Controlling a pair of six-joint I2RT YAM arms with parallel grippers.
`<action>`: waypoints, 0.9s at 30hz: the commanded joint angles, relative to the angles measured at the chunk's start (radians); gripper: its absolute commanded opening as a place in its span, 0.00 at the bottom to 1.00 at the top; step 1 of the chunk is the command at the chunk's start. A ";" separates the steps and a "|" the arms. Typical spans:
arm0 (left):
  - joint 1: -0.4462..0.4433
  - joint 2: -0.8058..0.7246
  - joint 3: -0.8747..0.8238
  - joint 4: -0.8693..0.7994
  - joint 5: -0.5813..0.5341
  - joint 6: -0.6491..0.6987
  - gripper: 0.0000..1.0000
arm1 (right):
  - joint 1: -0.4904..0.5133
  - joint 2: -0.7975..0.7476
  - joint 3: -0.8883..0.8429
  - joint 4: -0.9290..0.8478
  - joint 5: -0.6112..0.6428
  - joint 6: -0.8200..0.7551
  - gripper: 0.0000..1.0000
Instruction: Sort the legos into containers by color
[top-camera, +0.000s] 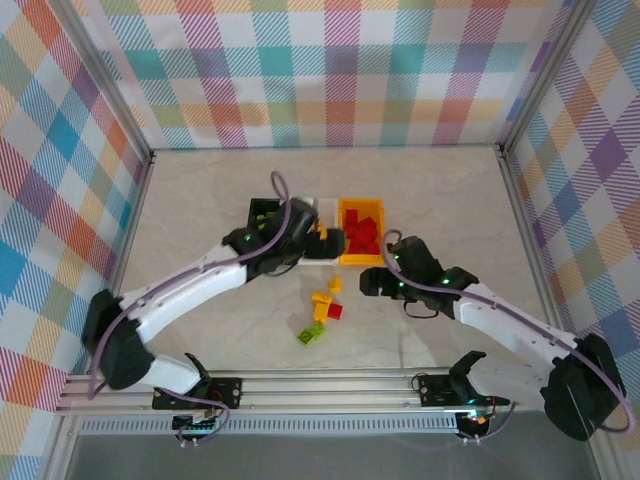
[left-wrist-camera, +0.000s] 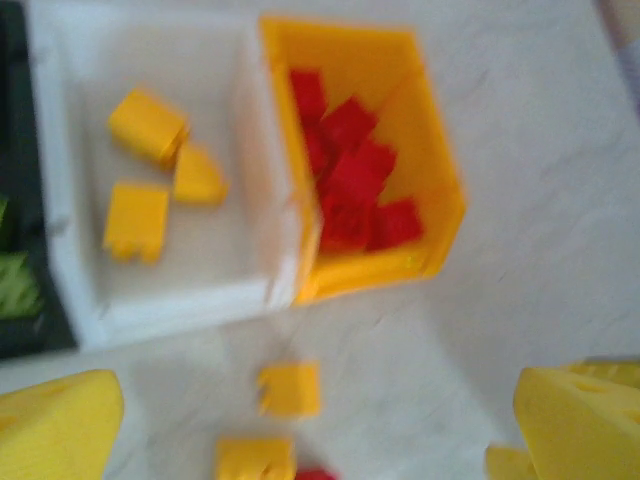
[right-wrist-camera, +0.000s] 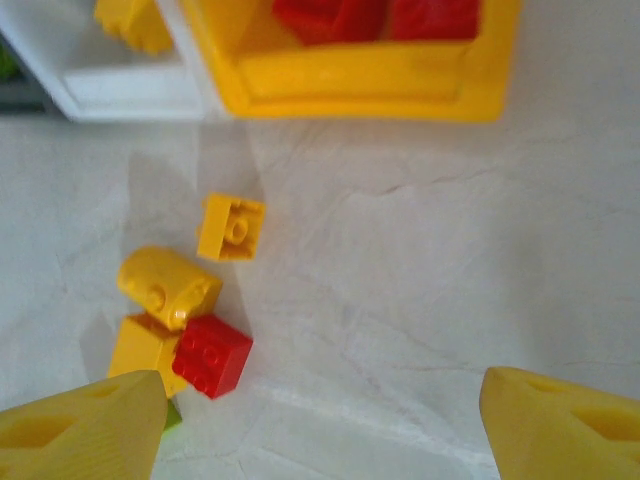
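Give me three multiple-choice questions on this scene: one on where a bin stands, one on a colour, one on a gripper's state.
1. Which bin stands in the middle? A black, B white, C orange.
2. The orange bin holds bricks of which colour? A green, B yellow, C red.
3. The right gripper is: A open, B shut on a brick, C shut empty.
Answers: B, the white bin sits between the black bin and the orange one; C, they are red; A, its fingers stand wide apart.
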 joint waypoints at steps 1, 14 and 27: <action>-0.063 -0.082 -0.175 -0.067 0.008 -0.038 1.00 | 0.035 0.040 0.000 0.032 0.012 0.017 0.82; -0.271 -0.092 -0.415 -0.013 0.095 -0.019 0.91 | 0.039 0.018 0.024 -0.008 0.103 0.036 0.82; -0.322 0.107 -0.379 0.033 0.045 0.025 0.59 | 0.038 -0.015 0.032 -0.035 0.138 0.026 0.83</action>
